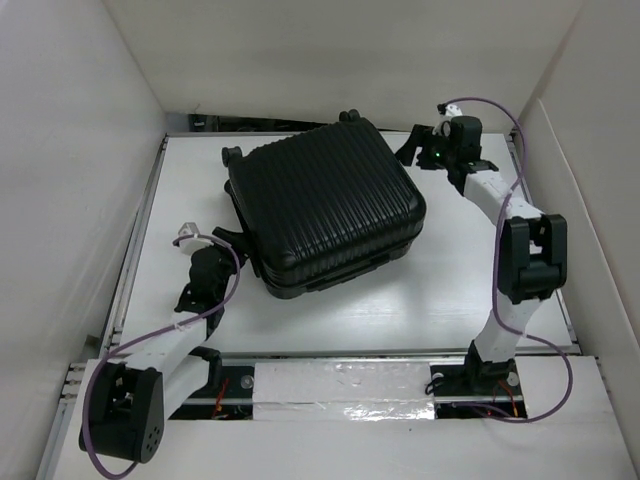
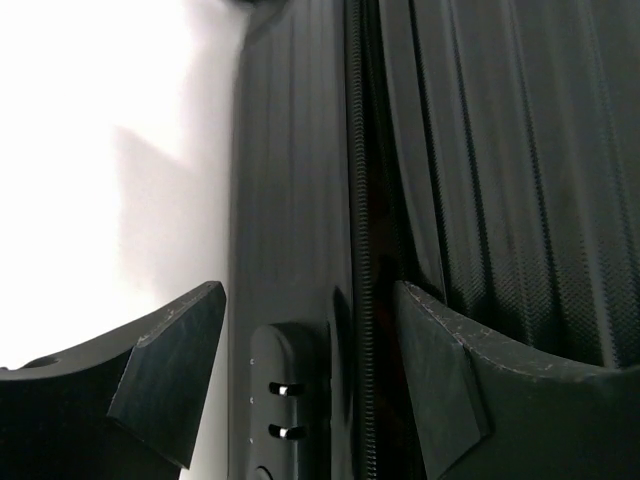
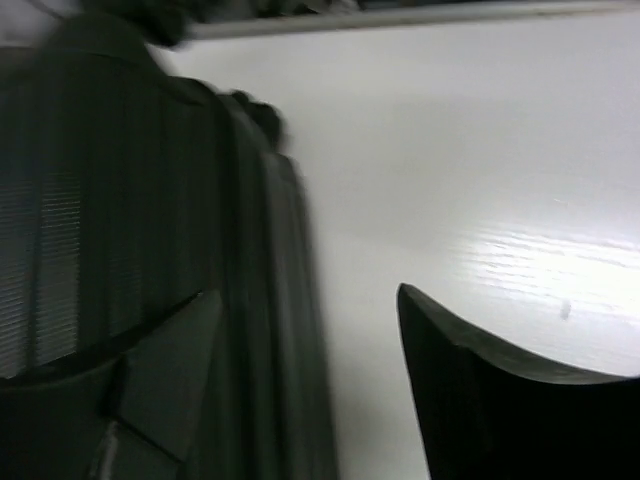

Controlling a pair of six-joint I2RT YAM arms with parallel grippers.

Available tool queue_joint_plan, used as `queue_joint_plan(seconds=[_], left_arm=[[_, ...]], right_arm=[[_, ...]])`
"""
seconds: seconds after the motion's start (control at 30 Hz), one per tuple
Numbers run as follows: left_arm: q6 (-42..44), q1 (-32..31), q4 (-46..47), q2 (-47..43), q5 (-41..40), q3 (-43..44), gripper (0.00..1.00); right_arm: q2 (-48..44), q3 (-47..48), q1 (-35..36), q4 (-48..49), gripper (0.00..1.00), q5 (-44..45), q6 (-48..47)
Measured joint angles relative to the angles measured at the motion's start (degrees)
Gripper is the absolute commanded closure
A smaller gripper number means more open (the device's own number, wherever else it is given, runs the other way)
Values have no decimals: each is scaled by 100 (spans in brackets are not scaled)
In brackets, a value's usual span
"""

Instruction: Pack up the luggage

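One luggage [image 1: 325, 200] (closed) lies between two spread hands: left hand [image 2: 308, 290], right hand [image 3: 308, 292].

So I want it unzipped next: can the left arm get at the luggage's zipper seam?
Probably yes: the left gripper sits right at the luggage, jaws open astride its zipper seam, nothing between.

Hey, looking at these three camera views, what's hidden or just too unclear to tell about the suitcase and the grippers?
Top view: the luggage has its lid down, so the shell hides any contents.
Left wrist view: the lock runs off the bottom edge; latched or not, unclear.
Right wrist view: blur smears the luggage edge, so contact with the right gripper is unclear.
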Motion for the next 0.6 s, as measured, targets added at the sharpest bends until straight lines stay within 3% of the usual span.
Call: queue_joint_plan(seconds=[0.1, 0.13, 0.2, 0.23, 0.3, 0.33, 0.47, 0.6], left_arm=[[0, -90, -57, -9, 197, -4, 35], [-7, -118, -63, -9, 273, -4, 36], [-11, -197, -76, -9, 396, -4, 40], [-11, -247, -81, -9, 435, -4, 41], [-11, -260, -146, -39, 461, -4, 42], [-20, -238, -181, -74, 476, -4, 41], [-26, -162, -299, -170, 315, 35, 42], [-55, -146, -468, -168, 149, 111, 67]], right_arm=[[-501, 7, -205, 22, 18, -726, 136], [-754, -70, -256, 39, 26, -942, 146], [-1550, -636, -332, 197, 46, -1182, 111], [-2048, -1025, -341, 260, 78, -1235, 76], [-3246, -2103, -271, 629, 96, -1241, 48], [-3891, -2675, -131, 717, 100, -1191, 33], [-6142, -4686, 852, 1128, 100, -1010, -66], [-7667, -6271, 1207, 1176, 100, -516, 55]])
